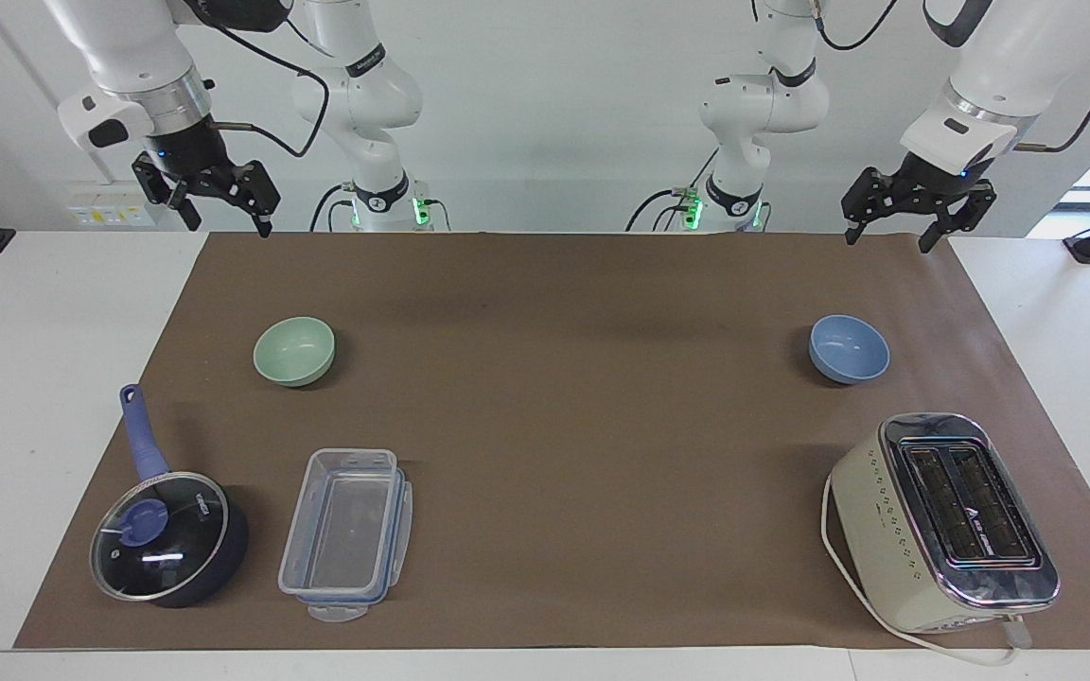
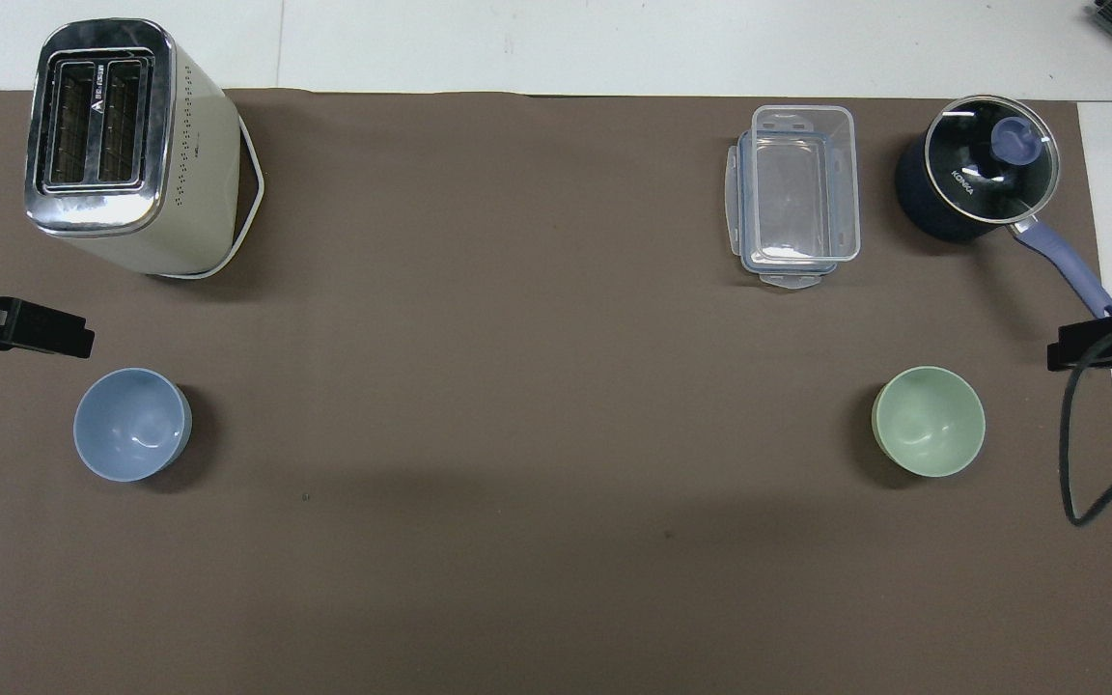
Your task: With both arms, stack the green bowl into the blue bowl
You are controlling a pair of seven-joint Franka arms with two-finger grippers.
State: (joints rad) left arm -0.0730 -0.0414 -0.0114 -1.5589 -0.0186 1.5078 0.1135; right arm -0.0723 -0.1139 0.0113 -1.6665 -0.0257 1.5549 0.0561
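Brown mat [image 1: 545, 426] (plain) covers white table [image 1: 25, 397].

From my station the only word I can read is "KONKA", in white on the glass lid of the saucepan [image 2: 977, 166], upper right of the overhead frame. The toaster [image 2: 97, 116], upper left there, carries a triangular logo with lettering between its slots, too small for me to read.
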